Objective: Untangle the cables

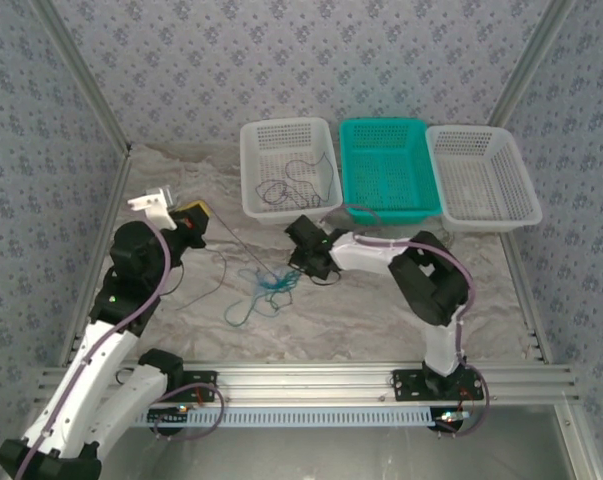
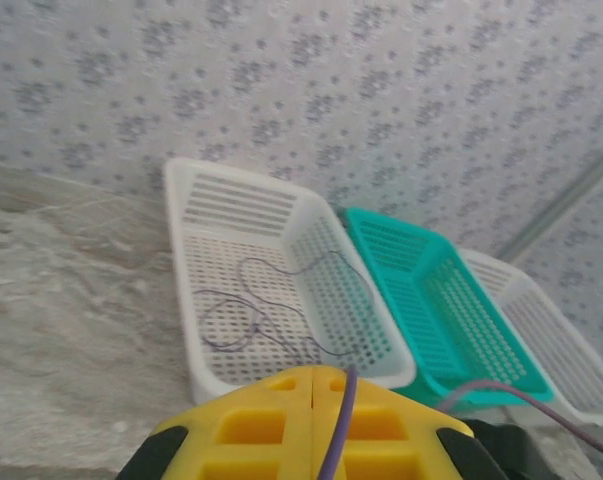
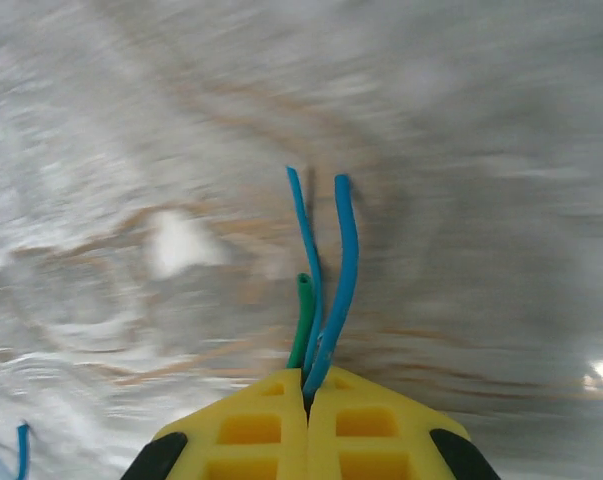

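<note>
The cables (image 1: 266,288) lie as a small blue and teal wad on the cloth between the two arms. My right gripper (image 1: 299,268) sits at the wad's right edge. In the right wrist view its yellow jaws (image 3: 306,375) are shut on two blue strands (image 3: 343,250) and a green end (image 3: 302,315), which stick out past the tips. My left gripper (image 1: 199,222) is raised at the left, jaws shut (image 2: 313,370), with a thin dark cable (image 2: 339,425) running over its right finger. That dark cable (image 1: 236,245) stretches from the left gripper down to the wad.
Three baskets stand in a row at the back: a white basket (image 1: 256,165) holding a loose dark cable (image 1: 291,185), a teal basket (image 1: 386,205) and another white basket (image 1: 521,195). Patterned walls close in the left, back and right. A metal rail (image 1: 311,380) runs along the near edge.
</note>
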`<control>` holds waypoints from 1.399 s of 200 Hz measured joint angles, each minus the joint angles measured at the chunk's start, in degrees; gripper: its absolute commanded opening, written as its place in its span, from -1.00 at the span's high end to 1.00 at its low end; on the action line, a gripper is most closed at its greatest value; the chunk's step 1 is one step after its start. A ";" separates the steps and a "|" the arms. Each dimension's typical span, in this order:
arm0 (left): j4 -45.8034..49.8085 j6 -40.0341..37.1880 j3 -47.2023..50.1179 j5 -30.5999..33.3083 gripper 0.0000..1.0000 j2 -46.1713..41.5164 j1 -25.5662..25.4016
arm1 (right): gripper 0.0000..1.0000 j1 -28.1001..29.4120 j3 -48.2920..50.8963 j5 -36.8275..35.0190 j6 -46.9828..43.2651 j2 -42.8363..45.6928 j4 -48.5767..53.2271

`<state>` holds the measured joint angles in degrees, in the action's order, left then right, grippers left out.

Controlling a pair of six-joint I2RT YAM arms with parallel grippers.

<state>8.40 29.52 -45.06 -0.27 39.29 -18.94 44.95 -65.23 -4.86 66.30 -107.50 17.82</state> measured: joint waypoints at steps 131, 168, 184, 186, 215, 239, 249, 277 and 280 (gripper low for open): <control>13.79 6.86 -3.28 -3.63 1.00 -0.63 27.96 | 1.00 -33.66 25.18 -9.90 -0.55 27.89 10.14; 7.45 8.61 -1.99 -13.66 1.00 1.05 28.55 | 0.15 -31.43 25.44 -10.95 -7.61 30.25 9.79; 5.25 8.96 -1.09 -17.81 1.00 2.58 27.19 | -0.36 -24.65 23.30 -11.89 -11.82 30.38 9.84; 5.20 8.96 -1.07 -18.12 1.00 2.75 26.88 | -0.37 -23.58 22.97 -12.44 -12.28 30.45 9.79; 5.11 8.04 -0.76 -21.00 1.00 4.74 21.70 | -0.41 -7.34 18.36 -16.02 -18.95 33.99 7.21; 5.11 7.02 -1.73 -22.40 1.00 4.85 17.99 | -0.35 2.45 14.01 -14.78 -24.06 33.40 1.11; 5.18 6.69 -2.89 -22.80 1.00 5.22 16.55 | -0.35 4.66 12.94 -12.35 -25.29 31.80 -3.30; 5.53 5.38 -7.76 -22.91 1.00 5.99 13.07 | -0.36 8.07 9.42 -3.21 -24.98 20.72 -15.39; 5.53 5.22 -8.17 -22.91 1.00 5.97 12.81 | -0.37 8.35 8.72 -2.38 -24.85 19.04 -16.17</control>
<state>13.93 34.74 -53.23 -23.18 45.25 -6.13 53.30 -56.51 -7.25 41.45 -88.47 1.65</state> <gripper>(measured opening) 0.069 0.680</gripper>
